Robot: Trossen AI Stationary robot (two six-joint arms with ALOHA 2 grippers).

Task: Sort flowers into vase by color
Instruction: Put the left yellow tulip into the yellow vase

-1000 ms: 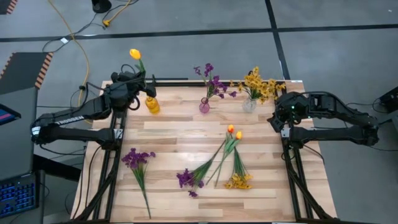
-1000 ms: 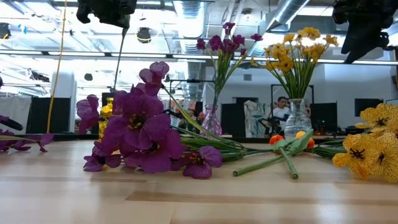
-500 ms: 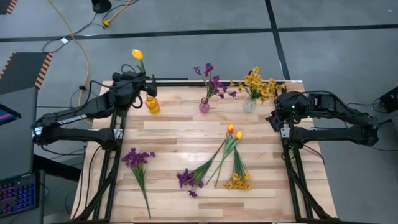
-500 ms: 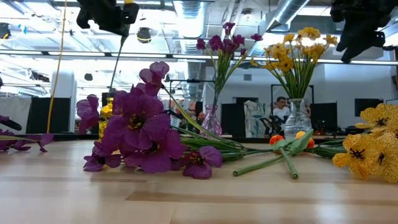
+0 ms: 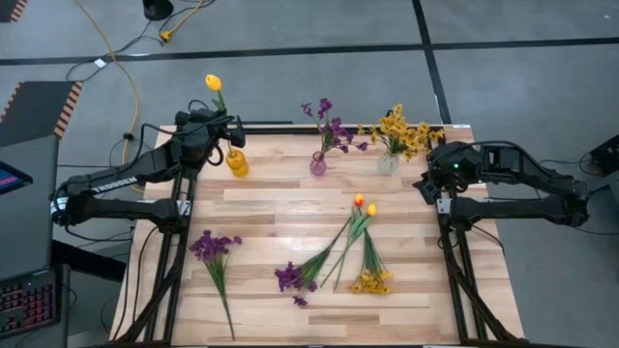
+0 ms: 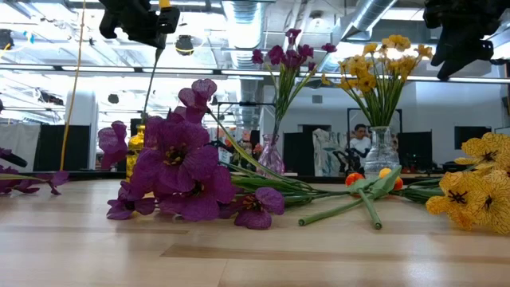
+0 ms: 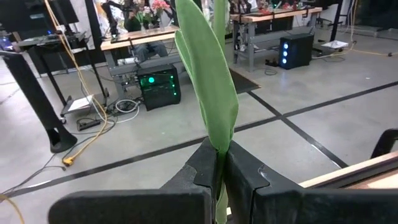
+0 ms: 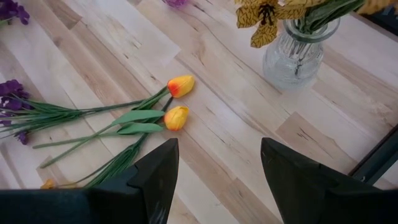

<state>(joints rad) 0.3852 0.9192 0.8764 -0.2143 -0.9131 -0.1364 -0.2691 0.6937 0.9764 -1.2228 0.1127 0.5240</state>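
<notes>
Plainly a robotics lab or workshop; bare grey concrete floor crossed by dark taped lines; a yellow cable trailing loose over it; a pale wooden slatted worktable on a black metal frame; overhead, exposed silver ventilation ducts and strip lights; farther back, long wooden workbenches laden with equipment, a black computer tower lit green and another lit blue on the floor; a seated person in the background.

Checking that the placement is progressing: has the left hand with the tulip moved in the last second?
Yes. In the high view the left hand and its tulip have shifted slightly right, nearer the yellow vase.
</notes>
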